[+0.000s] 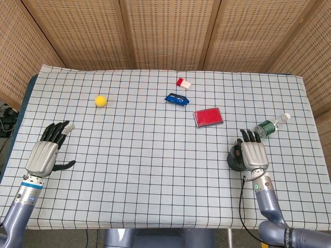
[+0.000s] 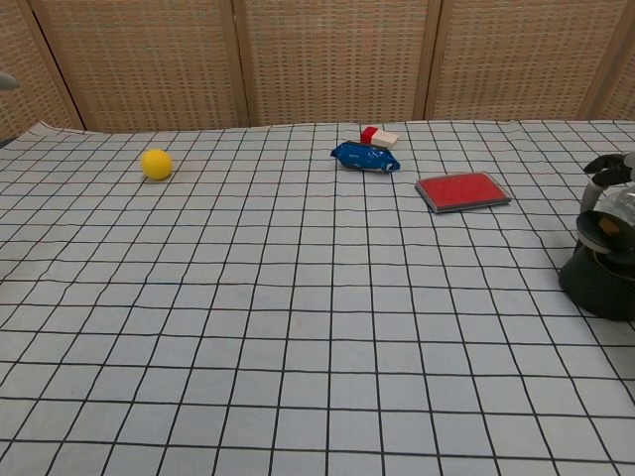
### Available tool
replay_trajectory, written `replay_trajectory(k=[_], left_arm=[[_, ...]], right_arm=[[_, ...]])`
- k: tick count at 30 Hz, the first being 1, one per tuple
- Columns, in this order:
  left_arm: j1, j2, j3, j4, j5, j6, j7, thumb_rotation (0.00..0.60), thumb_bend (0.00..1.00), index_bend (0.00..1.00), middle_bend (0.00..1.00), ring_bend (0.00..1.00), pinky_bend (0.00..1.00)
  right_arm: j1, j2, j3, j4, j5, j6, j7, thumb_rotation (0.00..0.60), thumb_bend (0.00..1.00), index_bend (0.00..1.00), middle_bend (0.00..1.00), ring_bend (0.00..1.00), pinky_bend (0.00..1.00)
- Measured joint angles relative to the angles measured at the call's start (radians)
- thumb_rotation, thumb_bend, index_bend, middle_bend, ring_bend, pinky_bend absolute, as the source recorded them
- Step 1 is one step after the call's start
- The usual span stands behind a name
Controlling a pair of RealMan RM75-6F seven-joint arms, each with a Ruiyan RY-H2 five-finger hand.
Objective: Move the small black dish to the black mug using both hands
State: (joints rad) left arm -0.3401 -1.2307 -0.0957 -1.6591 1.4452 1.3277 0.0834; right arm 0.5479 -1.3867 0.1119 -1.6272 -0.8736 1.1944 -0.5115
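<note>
In the chest view the black mug stands at the far right edge. The small black dish hangs tilted just above the mug's rim, held by my right hand. From the head view my right hand covers the dish, and the mug shows as a dark shape at the hand's left side. My left hand hovers far off over the table's left side, holding nothing, fingers spread. Only a small tip of it shows in the chest view.
A green water bottle lies just behind the right hand. A red flat box, a blue packet and a red-and-white block sit mid-back. A yellow ball lies back left.
</note>
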Motion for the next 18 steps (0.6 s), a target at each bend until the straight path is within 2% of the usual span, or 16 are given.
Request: replay_trajectory(k=[14,18], left_arm=[[0.000,-0.002,0.001,0.002,0.003,-0.003,0.002,0.600,0.12,0.09,0.00,0.00,0.00],[0.000,-0.002,0.001,0.001,0.004,-0.003,0.003,0.600,0.12,0.09,0.00,0.00,0.00]], right_arm=[[-0.017,0.004,0.005,0.008,-0.004,-0.009,-0.010,0.600,0.45,0.45,0.11,0.00,0.00],[-0.020,0.011,0.005,-0.002,0.004,-0.010,-0.025,0.600,0.42,0.42,0.08,0.00,0.00]])
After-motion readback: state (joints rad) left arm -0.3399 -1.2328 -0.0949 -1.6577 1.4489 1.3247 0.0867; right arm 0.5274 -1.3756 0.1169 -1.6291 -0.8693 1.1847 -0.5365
